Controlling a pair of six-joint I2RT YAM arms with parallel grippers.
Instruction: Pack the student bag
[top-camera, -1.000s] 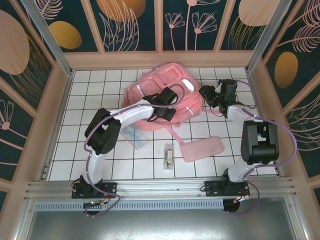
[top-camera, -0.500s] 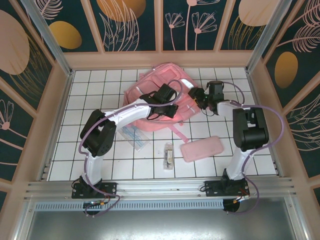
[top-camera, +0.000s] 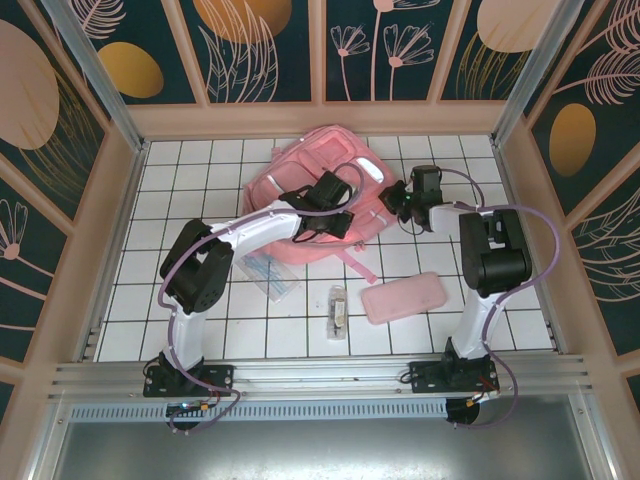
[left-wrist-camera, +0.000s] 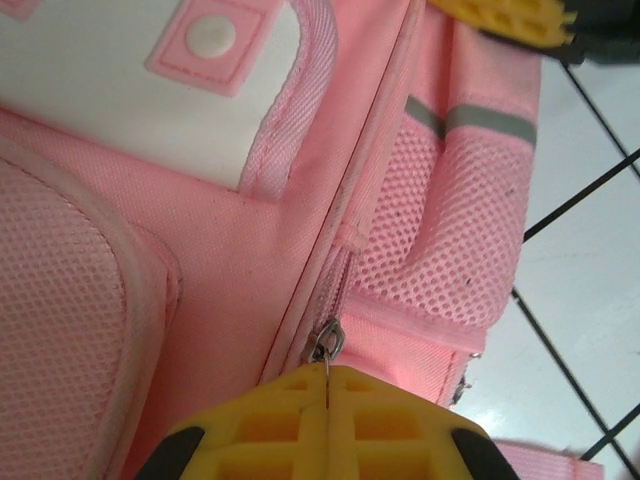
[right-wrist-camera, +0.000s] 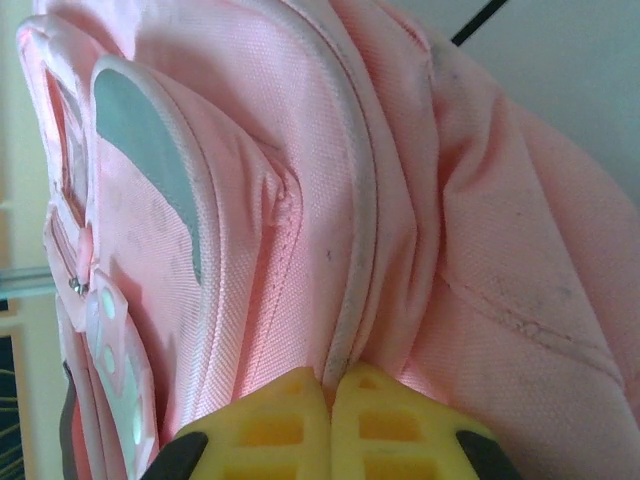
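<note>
The student bag (top-camera: 300, 170) is a large pink backpack lying at the back middle of the tiled table. My left gripper (top-camera: 338, 222) rests on the bag's near right part, shut on the metal zipper pull (left-wrist-camera: 327, 345) of a closed zip that runs beside a mesh side pocket (left-wrist-camera: 440, 230). My right gripper (top-camera: 392, 203) presses against the bag's right edge, its yellow fingers (right-wrist-camera: 290, 420) shut on a piped fold of pink fabric (right-wrist-camera: 350, 330). A grey reflective strip (right-wrist-camera: 150, 160) and a white patch (left-wrist-camera: 130, 90) show on the bag.
A flat pink pencil case (top-camera: 403, 297) lies near the front right. A clear packet (top-camera: 337, 310) lies at front centre, and a plastic-wrapped flat item (top-camera: 268, 272) sits beside the left arm. A loose pink strap (top-camera: 355, 265) trails from the bag. Panel walls enclose the table.
The right gripper moved left from beside the bag to its right edge and closed on the fabric. The left gripper stayed nearly in place on the bag; the bag bunched and slid a little.
</note>
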